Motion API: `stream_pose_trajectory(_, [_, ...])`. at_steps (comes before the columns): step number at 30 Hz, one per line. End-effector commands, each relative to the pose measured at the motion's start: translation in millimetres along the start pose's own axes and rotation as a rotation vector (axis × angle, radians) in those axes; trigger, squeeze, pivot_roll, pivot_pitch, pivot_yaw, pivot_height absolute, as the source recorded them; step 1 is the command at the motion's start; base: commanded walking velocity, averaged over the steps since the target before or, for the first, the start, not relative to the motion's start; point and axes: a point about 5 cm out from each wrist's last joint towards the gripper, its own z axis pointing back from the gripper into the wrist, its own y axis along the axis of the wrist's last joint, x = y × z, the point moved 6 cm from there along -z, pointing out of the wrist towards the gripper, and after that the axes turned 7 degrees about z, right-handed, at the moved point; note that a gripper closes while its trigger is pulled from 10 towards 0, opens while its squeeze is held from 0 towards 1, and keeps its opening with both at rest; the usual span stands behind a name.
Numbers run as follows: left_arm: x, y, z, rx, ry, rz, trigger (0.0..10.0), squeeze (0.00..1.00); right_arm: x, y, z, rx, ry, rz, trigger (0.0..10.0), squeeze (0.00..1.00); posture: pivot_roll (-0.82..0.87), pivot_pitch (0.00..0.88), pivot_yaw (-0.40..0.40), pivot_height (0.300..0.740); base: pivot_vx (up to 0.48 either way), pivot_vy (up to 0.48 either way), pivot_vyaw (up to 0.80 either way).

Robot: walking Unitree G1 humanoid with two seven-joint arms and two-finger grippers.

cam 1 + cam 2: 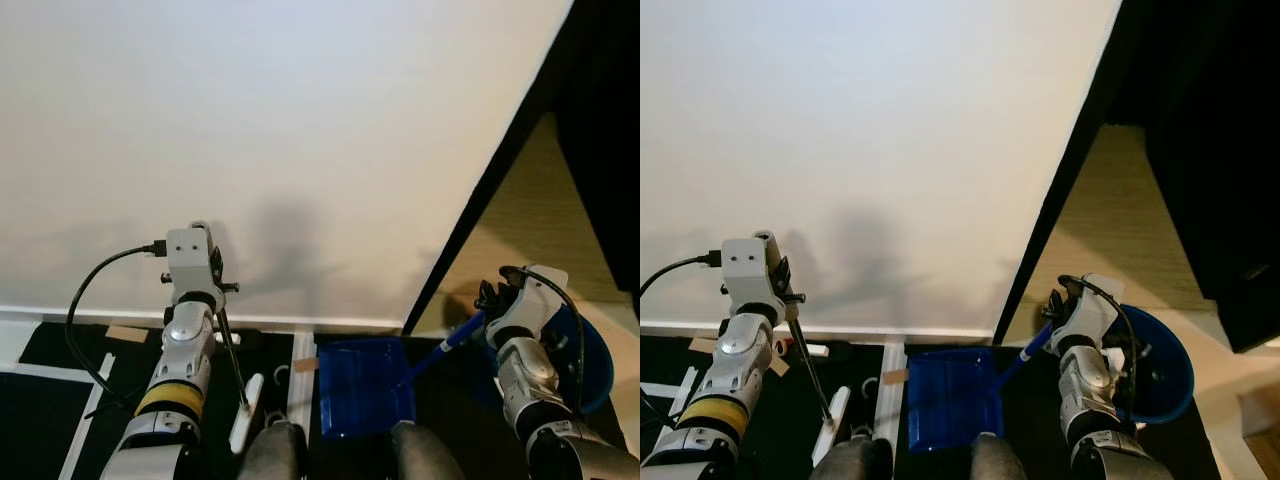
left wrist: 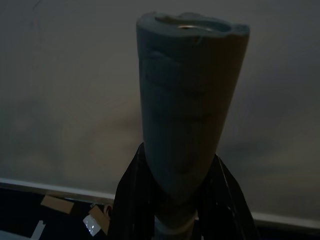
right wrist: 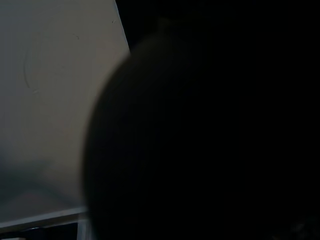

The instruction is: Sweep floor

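Left wrist view looked straight along a pale grey-green broom handle [image 2: 190, 100], and the left gripper [image 2: 182, 200] had its two black fingers [image 2: 131, 195] closed tight on either side of it. In the head views the thin dark shaft [image 1: 231, 352] ran down from that gripper to a white broom head [image 1: 245, 412] resting on the dark floor [image 1: 45, 410] at about seven o'clock in the frame, close to the white wall [image 1: 280, 150]. At five o'clock the right gripper [image 1: 492, 300] was up against the blue handle [image 1: 452, 342] of a blue dustpan [image 1: 362, 388] that lay flat on the floor at six o'clock, just beside the broom head — how far its black fingers were parted I could not tell. To sweep well, the pan's front lip should probably stay pressed flat to the floor while the broom is drawn in short strokes toward it, the shaft held steep enough that the bristles keep contact. The right wrist view was almost black, with a dark rounded mass in front of a strip of wall. A blue round bin [image 1: 1160, 375] sat behind the right arm, partly cut off. Scraps of tape [image 1: 127, 333] lay by the skirting — whether any dirt remained was too small to make out.
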Motion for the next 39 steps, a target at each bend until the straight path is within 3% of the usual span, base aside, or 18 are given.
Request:
stream_pose_trajectory(1, [-7.6, -12, 3.8, -0.045, 0.012, -0.016, 10.0, 0.0, -0.6, -4, 1.0, -0.014, -0.001, -0.004, 10.0, 0.0, 0.09, 0.0, 0.0, 0.74, -0.48, 0.0, 0.0])
stream_pose_trajectory(10, [-6.6, -12, 4.4, -0.05, 0.009, -0.011, 10.0, 0.0, 1.4, -5, 2.1, -0.016, -0.006, -0.005, 10.0, 0.0, 0.09, 0.0, 0.002, 0.74, -0.479, 0.0, 0.0])
stream_pose_trajectory(25, [-7.0, -14, 2.3, -0.078, 0.008, -0.047, 10.0, 0.0, 4.1, -4, 2.0, -0.014, -0.013, -0.004, 10.0, 0.0, 0.09, 0.0, 0.009, 0.74, 0.0, 0.0, 0.0])
stream_pose_trajectory(39, [-5.7, -3, -1.7, -0.043, 0.008, -0.068, 10.0, 0.0, 4.7, -3, 1.4, -0.011, -0.024, -0.012, 10.0, 0.0, 0.09, 0.0, 0.015, 0.74, 0.0, 0.48, 0.0])
